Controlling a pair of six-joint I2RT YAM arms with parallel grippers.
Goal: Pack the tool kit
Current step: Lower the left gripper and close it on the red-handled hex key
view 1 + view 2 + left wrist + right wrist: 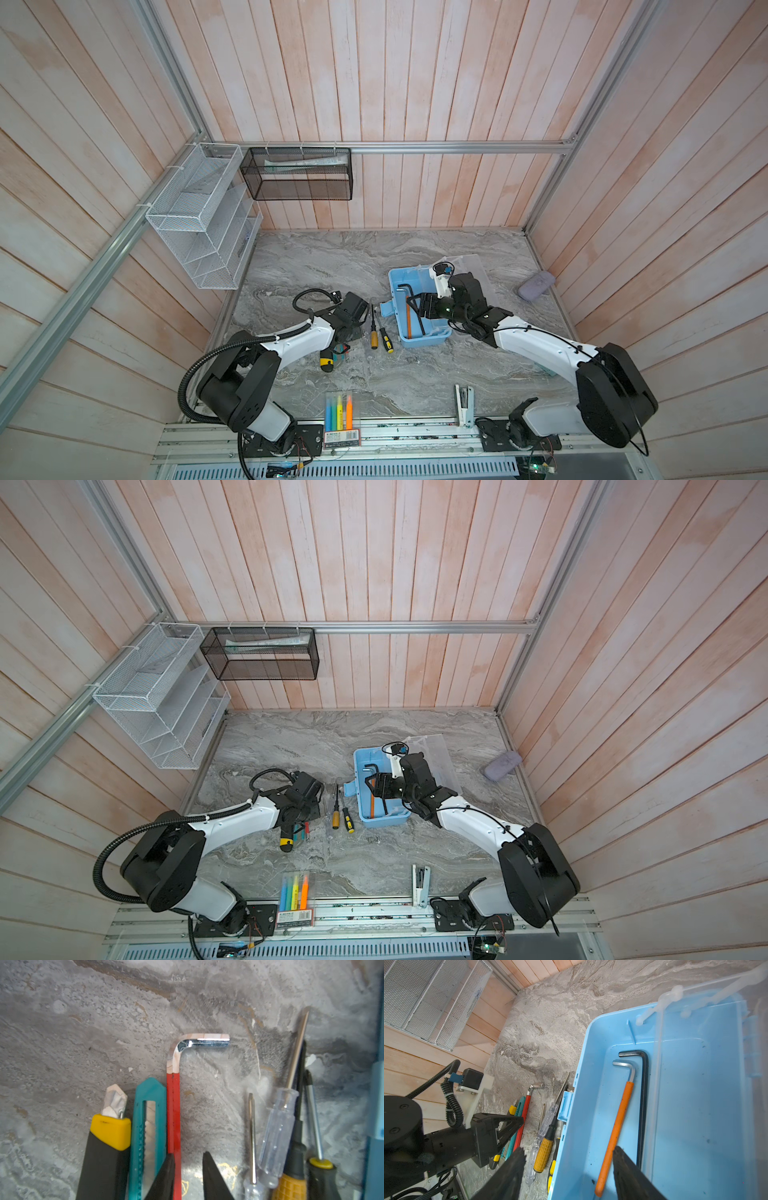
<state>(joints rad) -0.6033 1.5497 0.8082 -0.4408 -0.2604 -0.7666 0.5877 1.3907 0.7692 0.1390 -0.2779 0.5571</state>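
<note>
Closing on the red-sleeved hex key (173, 1109) is judged the step in hand. The left gripper (188, 1154) stands narrowly open and holds nothing: the key's shaft lies inside the jaws, against one finger (166, 1176) and clear of the other. Its long axis runs parallel to the fingers, with the bent end ahead of the tips. The left arm is the nearer one, reaching forward with the wrist pitched down, low over the table (62, 1022). The tool box (419, 343) lies sideways from this gripper, beyond the screwdrivers (278, 1130). The right gripper (569, 1148) hangs wide open and empty above the box, with the orange-sleeved hex key (616, 1126) beneath it.
</note>
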